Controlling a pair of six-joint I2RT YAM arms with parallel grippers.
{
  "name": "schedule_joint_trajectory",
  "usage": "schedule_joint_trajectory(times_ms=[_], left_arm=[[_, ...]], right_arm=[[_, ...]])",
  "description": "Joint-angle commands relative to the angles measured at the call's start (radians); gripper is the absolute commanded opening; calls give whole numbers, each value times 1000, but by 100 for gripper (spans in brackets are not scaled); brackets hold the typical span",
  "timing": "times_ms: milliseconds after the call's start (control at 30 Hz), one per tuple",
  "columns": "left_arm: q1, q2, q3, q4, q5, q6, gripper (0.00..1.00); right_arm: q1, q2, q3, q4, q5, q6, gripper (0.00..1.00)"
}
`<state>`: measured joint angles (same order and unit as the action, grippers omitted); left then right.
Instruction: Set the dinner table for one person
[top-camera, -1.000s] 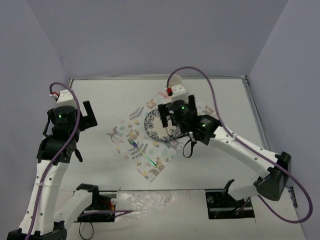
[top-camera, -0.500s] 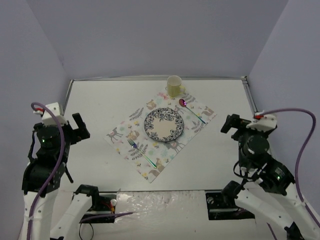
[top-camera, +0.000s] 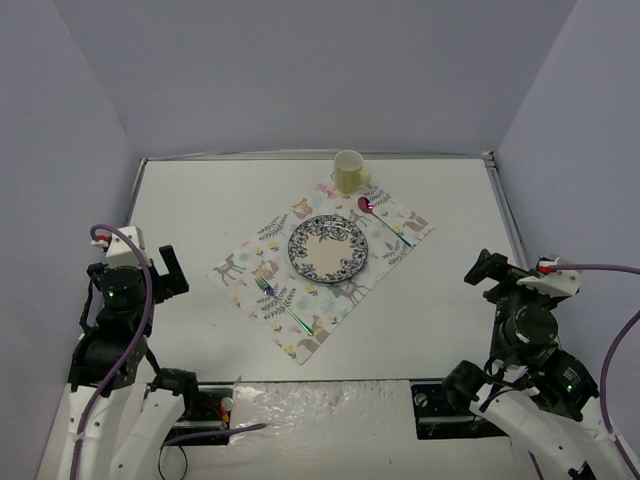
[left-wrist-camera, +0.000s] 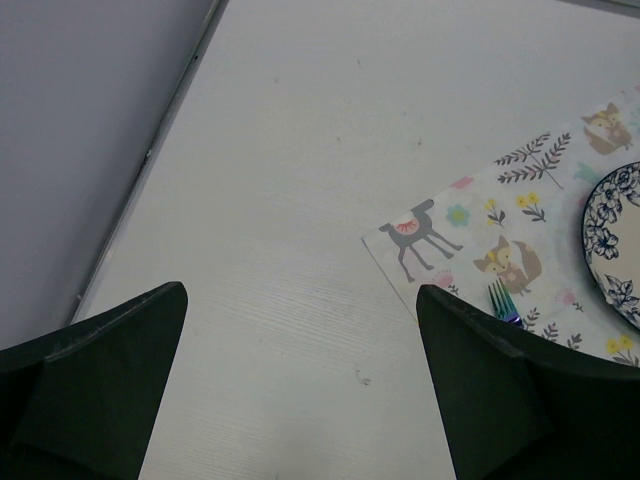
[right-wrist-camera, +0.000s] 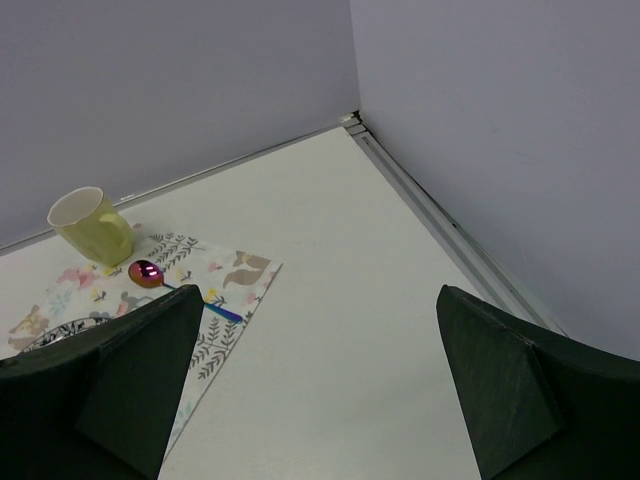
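Note:
The white dinner table (top-camera: 200, 200) carries a pastel animal-print placemat (top-camera: 262, 262) at its middle. On the mat lie a blue-patterned plate (top-camera: 328, 248), a rainbow fork (top-camera: 283, 305) to its left and a spoon (top-camera: 385, 222) to its right. A pale yellow cup (top-camera: 349, 171) stands at the mat's far corner. My left gripper (top-camera: 168, 270) hangs open over bare table left of the mat, holding nothing. In the left wrist view its jaws (left-wrist-camera: 300, 400) frame the tabletop, with the fork (left-wrist-camera: 503, 298) by the right finger. My right gripper (top-camera: 488, 270) is open and holds nothing, right of the mat.
Grey walls enclose the table on three sides, with a metal rail (right-wrist-camera: 440, 215) along the right edge. In the right wrist view the cup (right-wrist-camera: 90, 225) and the spoon (right-wrist-camera: 150, 273) lie far left of the open jaws (right-wrist-camera: 315, 390).
The right arm, which stood over the plate a second ago, has drawn back to the near right side. The left arm has also pulled back toward the near edge.

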<state>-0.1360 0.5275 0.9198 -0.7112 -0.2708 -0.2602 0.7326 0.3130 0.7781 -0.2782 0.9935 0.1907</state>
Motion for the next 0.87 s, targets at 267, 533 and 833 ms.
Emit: schedule_joint_trajectory(times_ms=[267,533,833], left_arm=[[36,20,-90,182,-71,-1,97],[33,26,-96,185,-59,-1,97],[31,43,-99,187,-49,0,97]], right_arm=[[-1,-43,-28,51,5,15,100],[-3,0,-18,51,-5,21,100],[-4,-25,-18,53,-18,12,100]])
